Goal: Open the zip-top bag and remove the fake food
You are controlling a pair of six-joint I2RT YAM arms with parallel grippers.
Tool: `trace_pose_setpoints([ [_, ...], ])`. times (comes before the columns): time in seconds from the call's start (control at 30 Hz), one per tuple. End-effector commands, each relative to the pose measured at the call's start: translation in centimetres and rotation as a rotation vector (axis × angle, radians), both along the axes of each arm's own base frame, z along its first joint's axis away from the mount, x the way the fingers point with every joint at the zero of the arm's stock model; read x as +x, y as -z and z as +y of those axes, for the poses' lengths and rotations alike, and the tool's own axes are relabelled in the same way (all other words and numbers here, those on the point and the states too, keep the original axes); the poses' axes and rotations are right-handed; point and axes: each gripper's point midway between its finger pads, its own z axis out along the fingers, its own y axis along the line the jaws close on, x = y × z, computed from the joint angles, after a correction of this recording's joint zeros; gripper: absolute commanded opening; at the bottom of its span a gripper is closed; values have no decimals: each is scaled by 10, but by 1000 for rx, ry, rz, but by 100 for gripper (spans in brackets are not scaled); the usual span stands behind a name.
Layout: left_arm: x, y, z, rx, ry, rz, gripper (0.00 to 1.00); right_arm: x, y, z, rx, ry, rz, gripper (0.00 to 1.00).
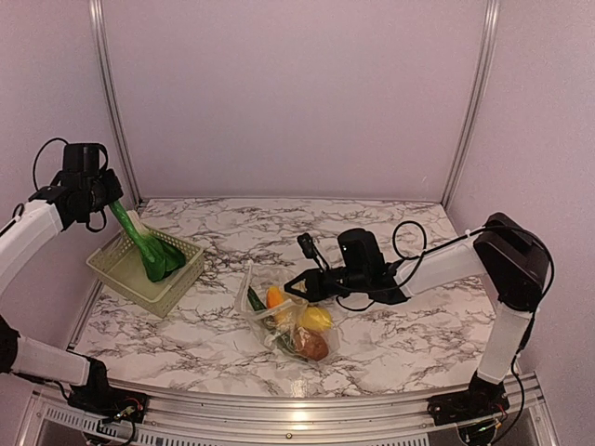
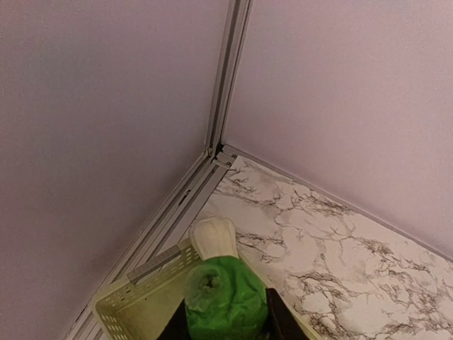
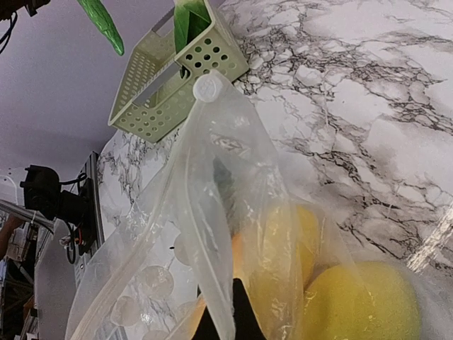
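The left jaws grasp a green toy vegetable (image 1: 149, 249) over the basket (image 1: 139, 288); the right jaws pinch the zip-top bag (image 1: 256, 305) at its edge.

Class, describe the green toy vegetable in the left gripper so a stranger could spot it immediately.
Start at the marble table, then find the pale green basket near its left edge. The long green vegetable hangs by it from the left gripper; it alone dangles from a gripper, while the lemon and other pieces sit inside the clear bag.
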Motion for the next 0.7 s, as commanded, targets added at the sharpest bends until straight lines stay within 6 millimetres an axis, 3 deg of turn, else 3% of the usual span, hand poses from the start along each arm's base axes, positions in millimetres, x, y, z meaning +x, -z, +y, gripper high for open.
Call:
trace_pose_setpoints([
  [0.0, 6, 52, 17, -48, -6, 124, 13, 3, -18, -1, 16, -13, -45, 0],
  [0.1, 10, 80, 32, -97, -34, 170, 12, 2, -21, -1, 21, -21, -55, 0],
  [0.43, 23, 169, 27, -259, -12, 309, 11, 4, -30, 4, 28, -44, -79, 0],
  [0.53, 28, 183, 22, -293, 7, 332, 19, 6, -34, 5, 18, -43, -89, 0],
  [0.67, 33, 192, 19, -312, 17, 354, 43, 7, -37, 4, 1, -51, -105, 0],
])
